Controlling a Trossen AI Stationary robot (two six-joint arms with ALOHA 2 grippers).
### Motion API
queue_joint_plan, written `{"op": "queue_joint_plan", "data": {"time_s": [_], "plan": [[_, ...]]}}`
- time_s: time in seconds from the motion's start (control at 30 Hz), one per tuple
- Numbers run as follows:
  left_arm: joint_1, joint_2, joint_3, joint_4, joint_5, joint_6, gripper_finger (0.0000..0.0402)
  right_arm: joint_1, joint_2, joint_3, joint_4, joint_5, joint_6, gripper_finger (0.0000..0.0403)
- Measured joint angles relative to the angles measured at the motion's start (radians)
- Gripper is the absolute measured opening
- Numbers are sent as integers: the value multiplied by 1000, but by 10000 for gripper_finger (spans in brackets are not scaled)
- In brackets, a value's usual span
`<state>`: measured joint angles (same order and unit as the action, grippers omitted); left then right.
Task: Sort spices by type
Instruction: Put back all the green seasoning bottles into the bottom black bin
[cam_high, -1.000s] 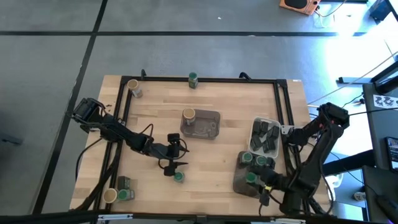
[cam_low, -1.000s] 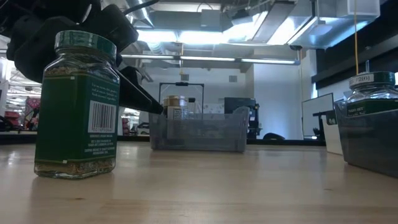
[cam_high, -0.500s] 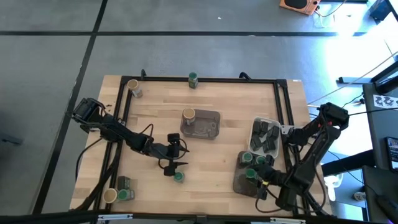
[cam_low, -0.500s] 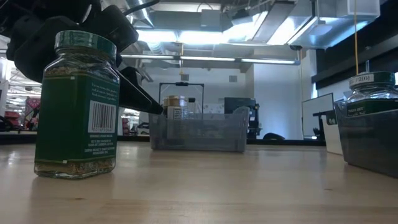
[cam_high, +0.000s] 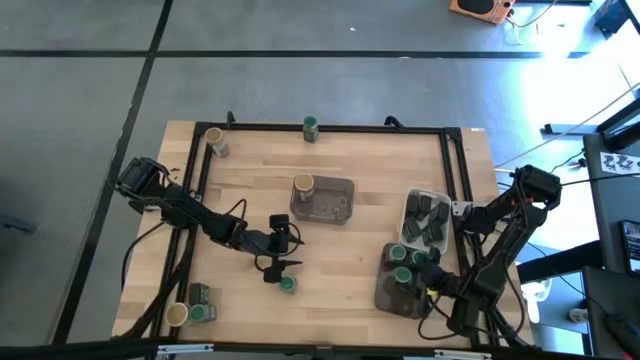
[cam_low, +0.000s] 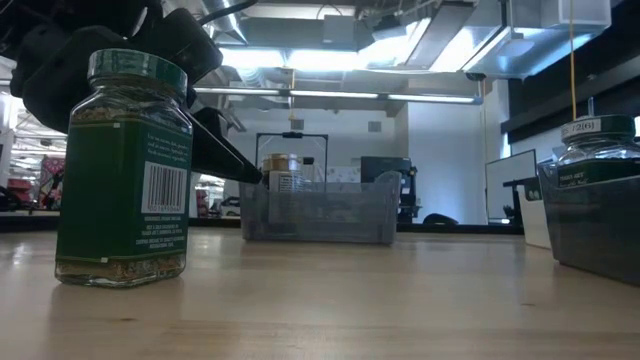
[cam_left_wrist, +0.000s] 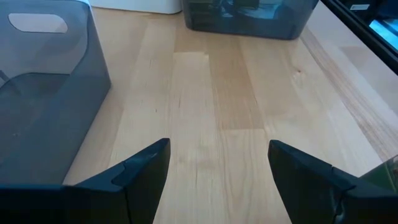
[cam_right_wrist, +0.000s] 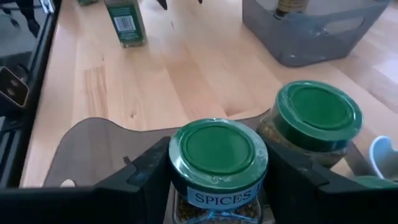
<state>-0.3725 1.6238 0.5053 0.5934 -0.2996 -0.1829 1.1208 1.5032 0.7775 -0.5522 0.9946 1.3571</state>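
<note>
I am holding a green jar (cam_right_wrist: 217, 155) clamped in the right gripper (cam_high: 420, 296) over the dark tray (cam_high: 388, 293) at lower right. The left gripper (cam_high: 281, 270) is waiting, fingers apart, by another jar (cam_high: 288, 285) mid-table. Several jars are still lying scattered.

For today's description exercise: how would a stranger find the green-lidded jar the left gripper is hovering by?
Start at the wooden table, then find the left gripper near its middle. The green-lidded jar stands alone on bare wood right beside it; the other green lids sit in the dark tray or at table edges.

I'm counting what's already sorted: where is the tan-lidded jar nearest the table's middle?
In the high view, the tan-lidded jar stands in the left end of the grey tray near the table's centre, up and right of the left gripper.
</note>
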Motion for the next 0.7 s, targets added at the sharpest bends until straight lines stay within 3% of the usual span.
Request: {"op": "queue_joint_plan", "data": {"time_s": [0.33, 0.7], "plan": [[1, 0, 0, 1, 2, 0, 269, -46, 10, -28, 223, 70, -196, 205], [1, 0, 0, 0, 3, -1, 269, -120, 83, -25, 309, 95, -305, 206]]}}
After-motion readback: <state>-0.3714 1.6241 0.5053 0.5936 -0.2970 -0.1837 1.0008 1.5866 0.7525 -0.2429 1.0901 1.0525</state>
